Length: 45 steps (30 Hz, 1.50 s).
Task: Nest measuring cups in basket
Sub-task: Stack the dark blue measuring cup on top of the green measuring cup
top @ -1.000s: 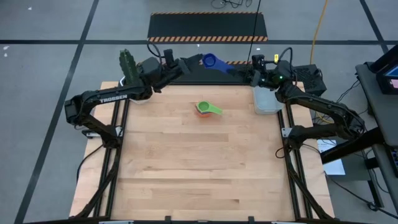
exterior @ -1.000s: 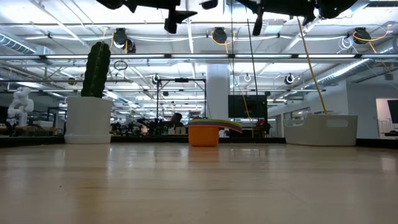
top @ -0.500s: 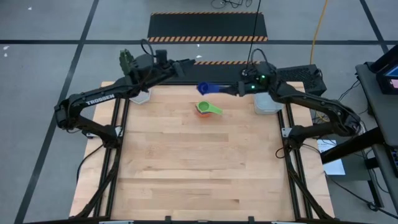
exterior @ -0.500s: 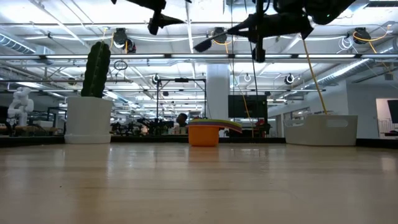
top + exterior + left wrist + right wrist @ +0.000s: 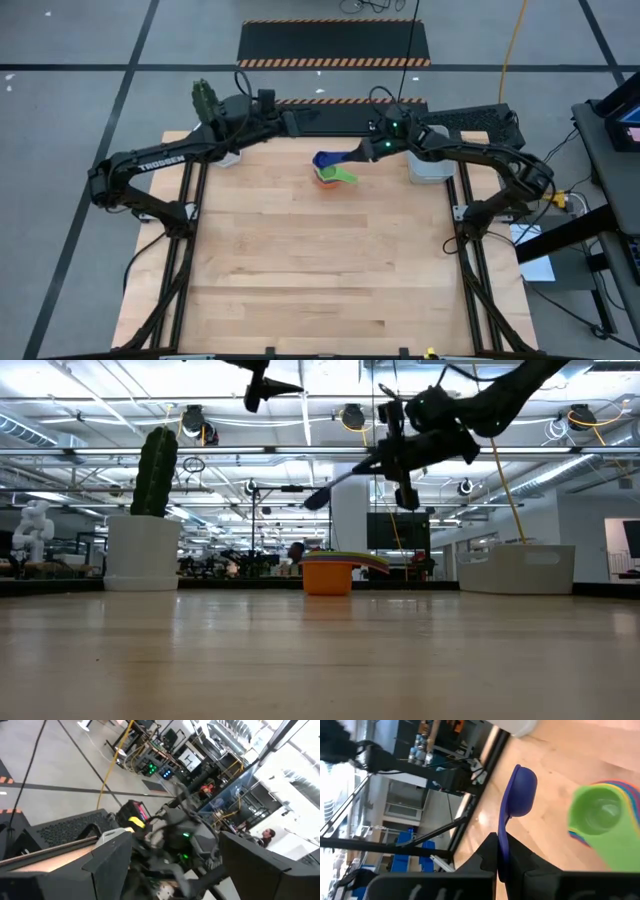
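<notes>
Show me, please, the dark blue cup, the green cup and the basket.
dark blue cup (image 5: 521, 790), right wrist view, on its bowl.
green cup (image 5: 596, 815), right wrist view, inside its bowl.
basket (image 5: 430, 168), high view, on its floor.

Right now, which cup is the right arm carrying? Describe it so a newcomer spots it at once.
Start at the wooden table and find the stack of nested cups near its far edge, green on top. Just above that stack hangs the dark blue measuring cup, pinched by its flat handle in the right hand. It is the only cup off the table.
</notes>
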Each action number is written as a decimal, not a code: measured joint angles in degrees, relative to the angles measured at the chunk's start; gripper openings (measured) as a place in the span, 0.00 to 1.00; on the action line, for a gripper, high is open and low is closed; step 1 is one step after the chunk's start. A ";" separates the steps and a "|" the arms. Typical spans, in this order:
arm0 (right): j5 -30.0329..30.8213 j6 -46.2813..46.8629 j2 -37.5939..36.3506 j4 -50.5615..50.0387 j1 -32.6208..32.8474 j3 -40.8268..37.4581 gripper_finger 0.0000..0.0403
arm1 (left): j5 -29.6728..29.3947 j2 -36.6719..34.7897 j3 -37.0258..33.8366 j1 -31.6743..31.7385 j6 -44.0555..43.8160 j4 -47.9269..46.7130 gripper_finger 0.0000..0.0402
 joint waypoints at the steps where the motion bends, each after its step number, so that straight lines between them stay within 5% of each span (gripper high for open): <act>1: 0.06 -0.04 0.66 0.00 -0.13 0.00 0.00 | 0.00 0.00 0.00 -0.31 -0.01 -0.10 0.74; 14: 0.55 1.10 4.12 1.43 -1.66 -4.01 0.00 | -0.01 0.00 0.00 -2.34 1.16 -2.02 0.74; 25: 7.07 16.45 4.11 24.91 -1.60 -15.40 0.00 | -0.02 0.02 0.00 -2.34 1.25 -2.52 0.74; 45: 12.24 15.98 4.15 25.64 1.90 -16.33 0.04 | -0.04 0.02 0.00 -2.86 0.63 -2.34 0.74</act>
